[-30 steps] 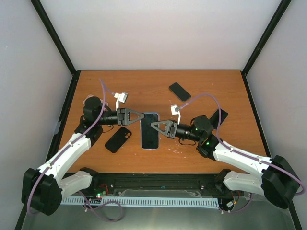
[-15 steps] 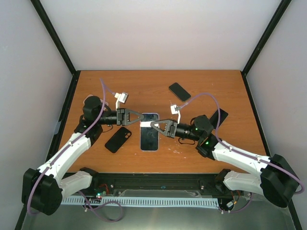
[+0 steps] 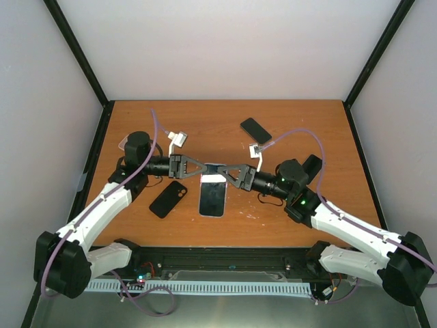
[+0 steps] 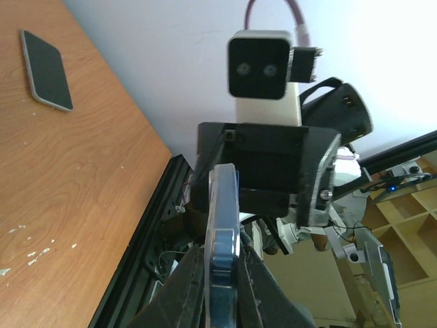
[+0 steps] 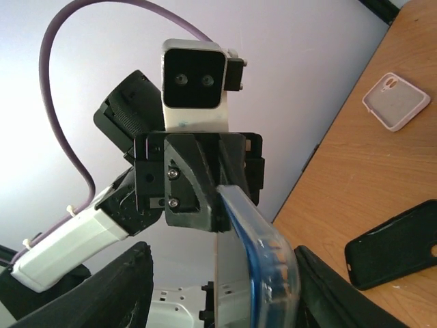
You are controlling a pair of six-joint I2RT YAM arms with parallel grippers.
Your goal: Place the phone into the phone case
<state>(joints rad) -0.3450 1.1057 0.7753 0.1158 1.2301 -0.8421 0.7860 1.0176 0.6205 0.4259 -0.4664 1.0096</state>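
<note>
Moved: the right gripper has shifted and risen a little since a second ago. The phone [image 3: 212, 197], flat then, is now tilted with its far end raised.
Phone axis: the long axis runs near to far in the top view, with the screen facing up and toward the arm bases.
Phone place: mid-table, its far end between the two grippers, with a black case [image 3: 168, 199] just to its left.
Left gripper [image 3: 203, 167]: fingers pinched tight on the phone's left edge, near its far end.
Right gripper [image 3: 226, 171]: jaws spread wide, one finger on either side of the phone's bluish rim, gripping nothing.
</note>
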